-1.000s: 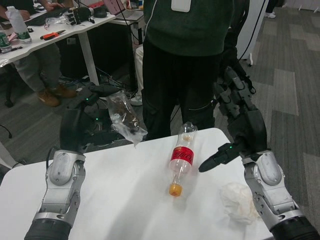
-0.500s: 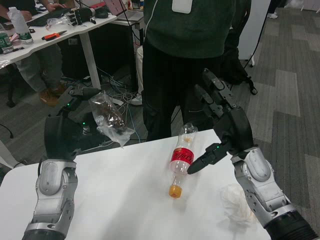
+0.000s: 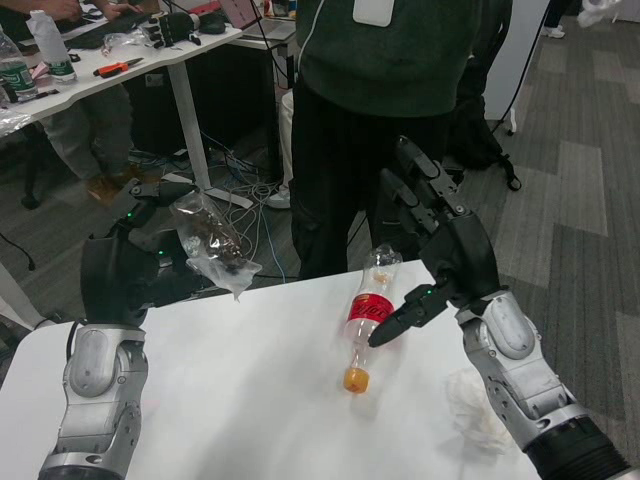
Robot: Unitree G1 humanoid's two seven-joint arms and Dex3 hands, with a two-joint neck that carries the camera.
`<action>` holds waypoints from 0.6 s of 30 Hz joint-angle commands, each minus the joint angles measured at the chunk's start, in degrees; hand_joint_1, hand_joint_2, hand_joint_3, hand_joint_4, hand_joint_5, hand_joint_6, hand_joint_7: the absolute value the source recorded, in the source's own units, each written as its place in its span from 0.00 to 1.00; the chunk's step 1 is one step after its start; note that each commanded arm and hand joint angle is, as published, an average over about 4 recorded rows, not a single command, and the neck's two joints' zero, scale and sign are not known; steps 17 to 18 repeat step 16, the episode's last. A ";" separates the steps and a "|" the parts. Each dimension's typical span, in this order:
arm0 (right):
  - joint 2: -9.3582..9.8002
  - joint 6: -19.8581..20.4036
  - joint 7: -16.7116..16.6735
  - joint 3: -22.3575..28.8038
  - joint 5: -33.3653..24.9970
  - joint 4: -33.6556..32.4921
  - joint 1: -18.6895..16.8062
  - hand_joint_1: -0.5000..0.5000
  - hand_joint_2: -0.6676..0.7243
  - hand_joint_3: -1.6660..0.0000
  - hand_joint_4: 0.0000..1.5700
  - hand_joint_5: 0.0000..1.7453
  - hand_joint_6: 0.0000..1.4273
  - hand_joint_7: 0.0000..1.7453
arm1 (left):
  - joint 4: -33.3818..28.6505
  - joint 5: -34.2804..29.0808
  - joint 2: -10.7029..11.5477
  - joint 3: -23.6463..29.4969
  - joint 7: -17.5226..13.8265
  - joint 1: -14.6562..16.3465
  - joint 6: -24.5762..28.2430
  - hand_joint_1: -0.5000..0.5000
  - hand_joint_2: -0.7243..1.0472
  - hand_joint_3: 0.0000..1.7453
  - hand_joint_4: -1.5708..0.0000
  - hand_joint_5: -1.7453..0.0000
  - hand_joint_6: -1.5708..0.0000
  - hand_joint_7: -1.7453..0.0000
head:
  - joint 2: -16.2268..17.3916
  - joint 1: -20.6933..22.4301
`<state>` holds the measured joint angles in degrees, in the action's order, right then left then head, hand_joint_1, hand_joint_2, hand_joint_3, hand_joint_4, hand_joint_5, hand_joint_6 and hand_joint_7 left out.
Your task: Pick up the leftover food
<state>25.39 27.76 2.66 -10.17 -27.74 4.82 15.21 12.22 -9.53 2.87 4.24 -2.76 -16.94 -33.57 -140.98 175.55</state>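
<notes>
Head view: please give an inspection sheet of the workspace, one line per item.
Surface: white table, mostly bare.
Job's things: clear bag of leftover food, held up over the table's far left edge.
Clutter: plastic bottle lying on its side; crumpled tissue by the right edge.
Hands: left hand holds the bag; right hand holds nothing, fingers spread, just above the bottle.
Cables: tangle on the floor beyond the table.
Surroundings: a person stands at the far edge; a second desk at the back left.
</notes>
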 commanded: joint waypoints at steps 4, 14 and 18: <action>-0.12 -0.52 0.06 -0.12 0.01 -0.25 0.87 0.16 0.50 1.00 0.00 0.00 0.00 0.00 | 0.04 -0.80 0.30 -0.94 0.21 -0.07 -0.44 0.33 0.80 0.03 0.05 0.00 0.30 0.35 | 0.16 -0.07; -0.07 -0.69 0.06 -0.12 -0.12 -0.25 0.87 0.12 0.50 1.00 0.00 0.00 0.00 0.00 | 0.79 -1.11 0.30 -2.35 0.21 -0.29 -0.35 0.33 0.78 0.05 0.05 0.00 0.30 0.32 | -0.04 -0.43; -0.07 -0.69 0.06 -0.12 -0.12 -0.25 0.87 0.12 0.50 1.00 0.00 0.00 0.00 0.00 | 0.79 -1.14 0.30 -2.42 0.21 -0.29 -0.35 0.33 0.80 0.03 0.05 0.00 0.30 0.32 | -0.01 -0.53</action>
